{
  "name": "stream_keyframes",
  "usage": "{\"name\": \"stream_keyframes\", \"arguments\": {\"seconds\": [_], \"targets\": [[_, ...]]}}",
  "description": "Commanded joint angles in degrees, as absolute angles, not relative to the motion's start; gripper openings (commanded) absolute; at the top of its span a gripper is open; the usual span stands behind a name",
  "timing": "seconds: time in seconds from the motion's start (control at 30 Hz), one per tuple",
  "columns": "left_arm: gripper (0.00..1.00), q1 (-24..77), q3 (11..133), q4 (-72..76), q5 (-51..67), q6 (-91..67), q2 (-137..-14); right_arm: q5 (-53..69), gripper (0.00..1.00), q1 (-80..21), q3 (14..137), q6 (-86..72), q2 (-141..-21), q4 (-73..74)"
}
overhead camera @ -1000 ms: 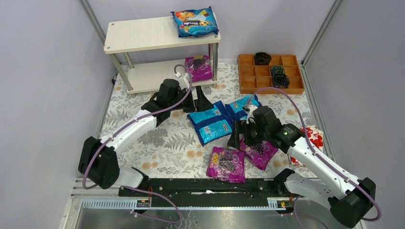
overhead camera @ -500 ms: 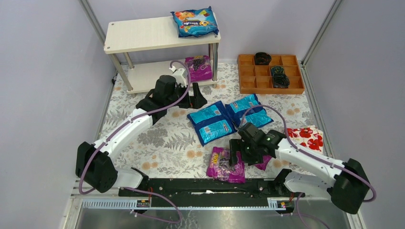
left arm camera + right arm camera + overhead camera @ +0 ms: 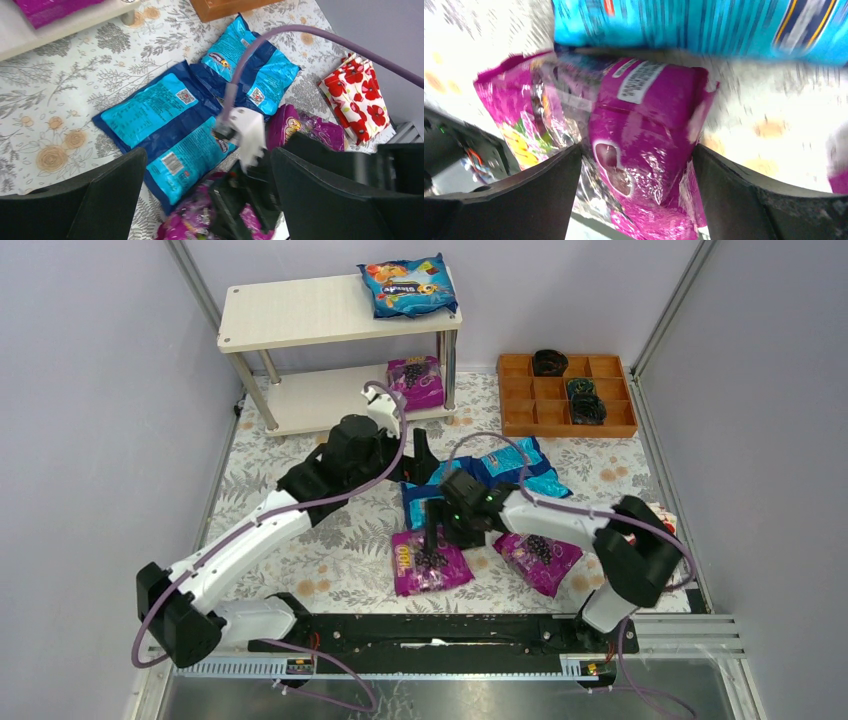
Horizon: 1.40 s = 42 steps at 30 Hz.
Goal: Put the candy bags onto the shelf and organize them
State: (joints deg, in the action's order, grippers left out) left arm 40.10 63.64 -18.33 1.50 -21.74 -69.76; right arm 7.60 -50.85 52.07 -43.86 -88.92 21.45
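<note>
Bench scene with two arms. The shelf stands at the far left of the floral-covered bench. A shelved blue bag lies at the right end of its top board, and a shelved purple bag at the right end of its lower board. An orange tray sits far right, well apart from the shelf.

Mid-bench, the first blue bag and second blue bag lie back-side up, touching. A white packet with red flowers lies to their right. The near purple bag lies by the front edge, and a second purple bag to its right.

The right forearm and its purple cable cross over the blue bags, hiding parts of them.

The left arm reaches diagonally from its base towards mid-bench. The left gripper hangs above the first blue bag, its fingers wide and empty.

The right arm folds at the elbow and reaches leftward. The right gripper points down with its fingers wide, straddling the near purple bag and meeting its crumpled sides. Whether they clamp it cannot be told.
</note>
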Motion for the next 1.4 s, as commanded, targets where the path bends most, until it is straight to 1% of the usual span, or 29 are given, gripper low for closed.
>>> {"name": "stream_keyframes", "arguments": {"seconds": [0.0,0.07,0.23,0.3,0.43,0.53,0.6,0.7,0.77,0.8,0.9,0.93,1.03,1.13,1.23,1.33,1.37], "targets": [[0.99,40.78,63.70,-19.17,-4.45,-20.98,-64.57,-1.77,0.87,-51.18,62.90,-38.23,-97.64,17.91],[0.99,40.78,62.48,-19.81,-5.50,-21.00,-62.65,-1.74,0.88,-51.16,65.59,-36.29,-100.20,17.11],[0.99,40.69,58.84,-21.57,-9.82,-22.53,-58.12,-4.36,0.96,-50.47,67.72,-33.03,-102.53,18.02],[0.99,40.65,57.77,-22.91,-12.06,-23.80,-56.80,-5.18,0.99,-50.05,67.51,-31.89,-100.91,19.04],[0.99,40.24,54.75,-24.03,-15.09,-26.10,-55.05,-5.09,1.00,-50.00,65.05,-31.20,-94.66,21.19],[0.99,38.08,52.58,-24.66,-14.78,-29.07,-56.42,-3.46,1.00,-49.94,61.13,-31.91,-88.98,22.21],[0.99,34.19,50.42,-24.13,-8.93,-31.45,-58.54,-3.01,1.00,-50.00,58.09,-32.75,-84.84,22.97],[0.99,27.62,45.54,-19.45,6.44,-35.31,-62.67,-0.50,1.00,-50.00,52.79,-33.71,-77.43,22.09],[0.98,25.23,42.26,-15.87,15.78,-36.81,-65.81,3.86,1.00,-50.17,48.09,-34.87,-72.98,19.37],[0.97,24.95,41.13,-14.83,18.51,-37.33,-67.20,5.23,1.00,-50.70,45.98,-35.70,-71.21,18.12],[0.95,24.95,37.76,-12.04,20.98,-37.97,-68.95,6.37,1.00,-54.42,41.05,-37.16,-67.86,15.87],[0.94,24.96,36.90,-11.58,21.11,-38.45,-68.99,6.33,0.99,-55.63,40.23,-37.44,-67.48,15.71],[0.87,25.04,33.98,-9.76,20.89,-40.35,-68.11,6.08,0.90,-59.12,38.34,-38.12,-68.23,14.64],[0.73,25.25,31.97,-7.53,22.05,-43.04,-68.11,6.11,0.84,-60.72,36.95,-37.83,-70.00,12.74],[0.67,26.78,30.59,-6.80,21.96,-44.71,-67.65,4.17,0.79,-60.82,35.42,-37.25,-70.97,9.51],[0.62,28.73,29.90,-6.77,21.97,-45.76,-67.28,-2.17,0.76,-60.75,35.30,-37.77,-71.83,8.11],[0.60,29.41,29.64,-6.77,21.80,-46.24,-67.18,-4.62,0.73,-60.73,35.64,-37.79,-71.96,8.20]]}}
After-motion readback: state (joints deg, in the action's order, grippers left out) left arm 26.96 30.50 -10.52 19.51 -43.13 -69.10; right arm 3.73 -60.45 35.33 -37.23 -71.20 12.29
